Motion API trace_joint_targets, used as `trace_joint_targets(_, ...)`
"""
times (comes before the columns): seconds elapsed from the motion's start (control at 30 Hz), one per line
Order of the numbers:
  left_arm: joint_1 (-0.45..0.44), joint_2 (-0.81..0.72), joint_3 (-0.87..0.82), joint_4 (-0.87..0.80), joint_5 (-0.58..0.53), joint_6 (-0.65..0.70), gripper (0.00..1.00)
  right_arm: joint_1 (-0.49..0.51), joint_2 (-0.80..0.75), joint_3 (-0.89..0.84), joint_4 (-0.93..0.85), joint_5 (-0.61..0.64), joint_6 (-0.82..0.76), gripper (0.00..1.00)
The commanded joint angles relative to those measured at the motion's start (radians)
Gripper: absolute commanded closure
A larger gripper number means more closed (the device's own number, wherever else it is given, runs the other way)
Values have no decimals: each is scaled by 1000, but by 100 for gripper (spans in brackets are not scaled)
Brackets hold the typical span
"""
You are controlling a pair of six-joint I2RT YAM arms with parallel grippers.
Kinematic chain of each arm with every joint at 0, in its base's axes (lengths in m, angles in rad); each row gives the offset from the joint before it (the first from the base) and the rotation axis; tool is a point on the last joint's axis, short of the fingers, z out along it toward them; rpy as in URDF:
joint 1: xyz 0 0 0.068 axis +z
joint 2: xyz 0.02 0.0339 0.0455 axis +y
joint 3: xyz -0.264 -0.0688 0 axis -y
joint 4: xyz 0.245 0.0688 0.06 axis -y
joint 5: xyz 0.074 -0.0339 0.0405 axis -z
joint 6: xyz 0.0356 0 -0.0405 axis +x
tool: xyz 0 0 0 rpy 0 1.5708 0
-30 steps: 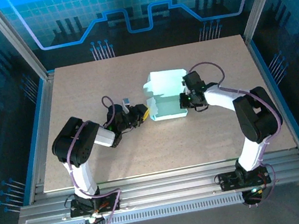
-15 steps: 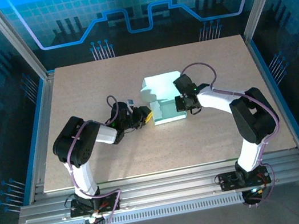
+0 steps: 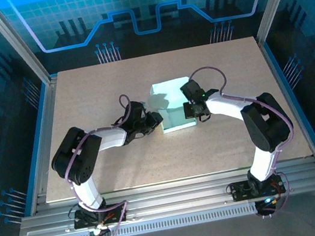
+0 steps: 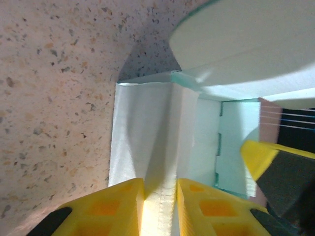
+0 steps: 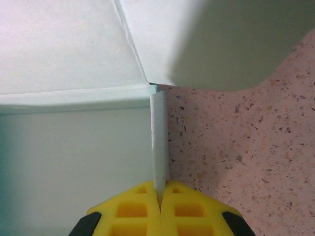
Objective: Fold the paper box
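The pale mint paper box (image 3: 175,115) stands half-formed at the table's middle, its rear lid flap (image 3: 168,90) raised. My left gripper (image 3: 156,119) is at the box's left wall and my right gripper (image 3: 192,109) at its right wall. In the left wrist view the yellow fingers (image 4: 115,206) are part open astride the doubled-over left wall (image 4: 160,147), which fills the space between them. In the right wrist view the gripper (image 5: 160,192) is shut on the thin upright edge of the right wall (image 5: 159,132). The lid flap (image 5: 221,39) curves overhead there.
The speckled beige table (image 3: 223,143) has free room all round the box. Metal frame rails (image 3: 171,198) run along the near edge, and blue enclosure walls (image 3: 15,106) stand at both sides. One yellow fingertip of my right gripper (image 4: 261,155) appears in the left wrist view.
My left gripper has turned at the box's left wall. The right gripper and box have shifted slightly left, and the box sides have drawn upright.
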Motion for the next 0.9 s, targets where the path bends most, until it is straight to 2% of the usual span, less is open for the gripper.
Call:
trace_joint_targets(0.0, -46, -25, 62, -261, -111, 145, 77, 29, 6, 6, 23, -79, 40, 97)
trace_joint_targets(0.07, -56, -22, 80, -308, -150, 176, 79, 29, 3, 3, 32, -89, 44, 97)
trace_joint_targets(0.23, -70, 11, 102, -325, -154, 207, 78, 27, 2, 0, 46, -113, 54, 97)
trace_joint_targets(0.43, -101, 74, 181, -443, -208, 262, 83, 23, -1, -4, 58, -124, 60, 97)
trace_joint_targets(0.7, -111, 112, 223, -554, -290, 283, 100, 22, -20, -7, 60, -134, 62, 98)
trace_joint_targets(0.8, -115, 120, 236, -563, -297, 284, 97, 21, -23, -5, 63, -149, 63, 98)
trace_joint_targets(0.87, -116, 117, 238, -550, -290, 275, 89, 21, -21, -6, 72, -169, 69, 98)
